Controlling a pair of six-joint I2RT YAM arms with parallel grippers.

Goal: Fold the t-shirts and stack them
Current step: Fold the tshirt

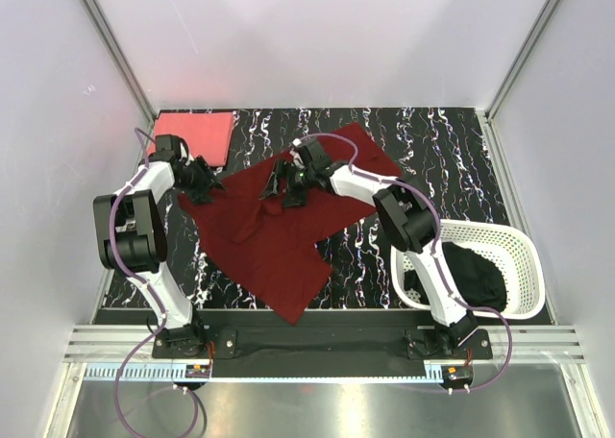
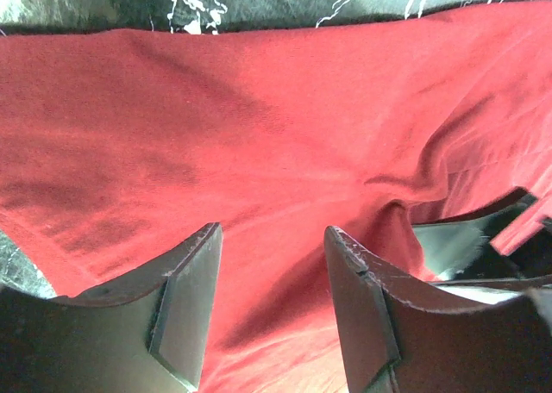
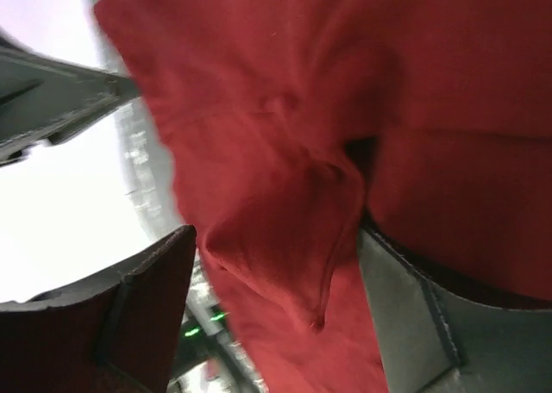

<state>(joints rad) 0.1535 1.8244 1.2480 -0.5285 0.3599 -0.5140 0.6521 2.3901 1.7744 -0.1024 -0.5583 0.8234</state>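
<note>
The dark maroon t-shirt (image 1: 274, 236) lies spread and rumpled across the middle of the black marbled table. My left gripper (image 1: 205, 183) sits low over its left edge. In the left wrist view it (image 2: 272, 229) is open, with the maroon cloth (image 2: 259, 126) below the fingers. My right gripper (image 1: 277, 183) is over the shirt's upper middle. In the right wrist view it (image 3: 276, 233) is open with a raised fold of maroon cloth (image 3: 285, 229) between the jaws. The coral pink t-shirt (image 1: 192, 135) lies folded at the back left. The black t-shirt (image 1: 473, 273) lies in the basket.
A white lattice basket (image 1: 524, 265) stands at the right front, beside the right arm's base. White walls enclose the table on three sides. The table's near edge runs along a metal rail (image 1: 317, 347).
</note>
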